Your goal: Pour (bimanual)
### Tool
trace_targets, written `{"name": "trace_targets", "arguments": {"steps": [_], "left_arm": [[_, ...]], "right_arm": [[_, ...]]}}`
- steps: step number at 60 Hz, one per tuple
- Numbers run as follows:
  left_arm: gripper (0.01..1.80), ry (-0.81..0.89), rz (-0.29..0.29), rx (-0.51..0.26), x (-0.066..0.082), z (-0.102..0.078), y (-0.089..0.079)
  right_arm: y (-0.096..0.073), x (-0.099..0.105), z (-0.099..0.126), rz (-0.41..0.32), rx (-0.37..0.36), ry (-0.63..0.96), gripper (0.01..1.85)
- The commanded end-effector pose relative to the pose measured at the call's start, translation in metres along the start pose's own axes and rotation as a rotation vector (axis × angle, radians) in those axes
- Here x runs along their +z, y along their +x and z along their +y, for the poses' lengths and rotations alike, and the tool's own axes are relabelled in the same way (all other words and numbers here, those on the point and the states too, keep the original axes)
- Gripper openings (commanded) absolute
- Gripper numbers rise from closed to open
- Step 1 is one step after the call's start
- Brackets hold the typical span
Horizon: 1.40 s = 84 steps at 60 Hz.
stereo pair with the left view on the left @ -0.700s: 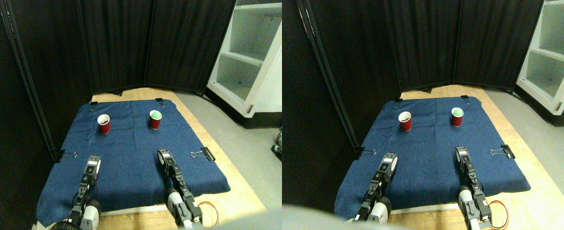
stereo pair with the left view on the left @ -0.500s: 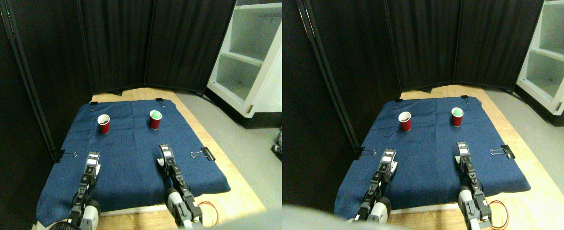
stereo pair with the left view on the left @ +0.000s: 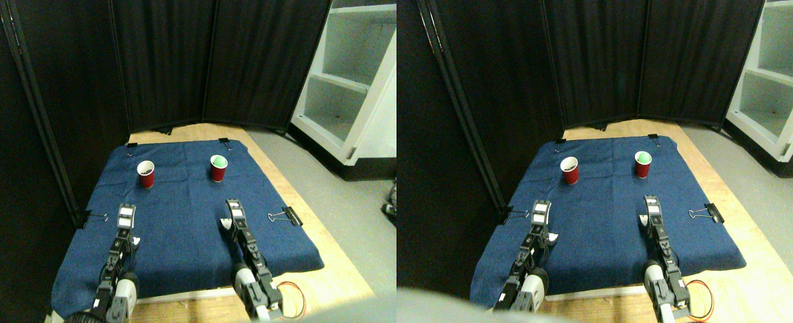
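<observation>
Two red plastic cups stand upright on the blue cloth [stereo pair with the left view on the left: 188, 229] covering the wooden tabletop [stereo pair with the left view on the left: 332, 266]. The left red cup [stereo pair with the left view on the left: 145, 174] shows a white inside; the right red cup [stereo pair with the left view on the left: 218, 168] shows green in its mouth. They sit well apart, toward the far end. The left hand [stereo pair with the left view on the left: 126, 215] and right hand [stereo pair with the left view on the left: 233, 210] hover above the cloth, each short of its cup, touching nothing. Clenched or released? Cannot tell. No readable writing on either cup. Black binder clips [stereo pair with the left view on the left: 287, 216] pin the cloth's edges.
</observation>
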Motion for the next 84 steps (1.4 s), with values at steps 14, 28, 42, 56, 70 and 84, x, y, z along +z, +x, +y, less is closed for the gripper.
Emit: {"name": "trace_targets", "arguments": {"steps": [14, 28, 42, 56, 70, 84], "left_arm": [[0.88, -0.124, -0.107, 0.048, 0.037, -0.006, 0.023], [0.94, -0.338, -0.145, 0.154, 0.041, 0.004, 0.036], [1.03, -0.549, -0.164, 0.224, 0.048, 0.012, 0.055], [1.00, -0.732, -0.176, 0.303, 0.044, 0.014, 0.072], [0.96, -0.888, -0.212, 0.381, 0.032, 0.010, 0.090], [1.07, -1.010, -0.238, 0.427, 0.022, 0.009, 0.104]], "right_arm": [[0.020, 0.030, 0.006, -0.087, -0.041, 0.169, 0.58], [0.036, 0.039, 0.001, -0.092, -0.135, 0.424, 0.69], [0.052, 0.048, -0.008, -0.092, -0.177, 0.584, 0.83], [0.064, 0.045, -0.015, -0.103, -0.253, 0.803, 0.89], [0.073, 0.036, -0.017, -0.112, -0.279, 0.907, 0.99], [0.083, 0.029, -0.021, -0.145, -0.303, 1.082, 0.97]]}}
